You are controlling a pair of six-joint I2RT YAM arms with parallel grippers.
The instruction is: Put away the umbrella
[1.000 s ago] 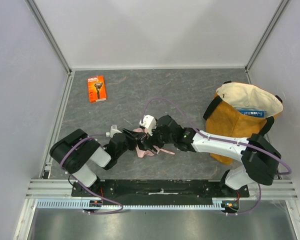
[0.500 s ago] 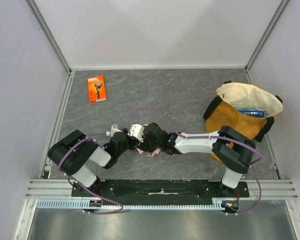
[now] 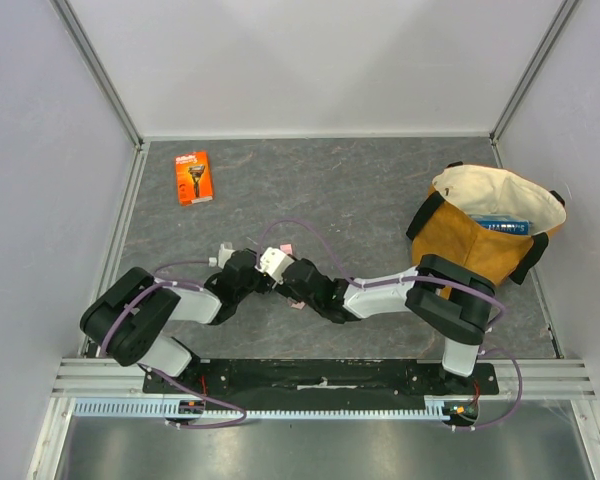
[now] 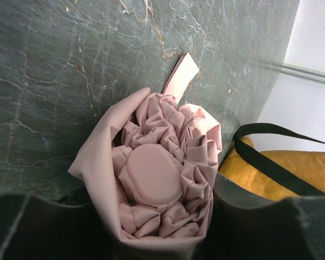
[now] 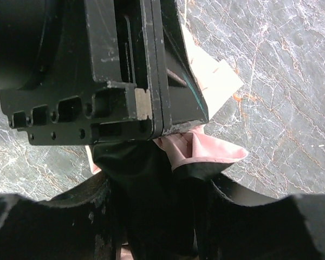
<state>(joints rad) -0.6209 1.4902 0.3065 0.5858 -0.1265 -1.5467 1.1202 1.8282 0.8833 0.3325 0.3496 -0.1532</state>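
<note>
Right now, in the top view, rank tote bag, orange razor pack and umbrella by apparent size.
1. tote bag
2. orange razor pack
3. umbrella: only pink scraps show, the rest is hidden, so its rank is unsure.

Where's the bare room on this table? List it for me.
Free: the far stretch of table between the razor pack and the tote bag. Crowded: the near middle, where the left arm and right arm meet over the umbrella.
</note>
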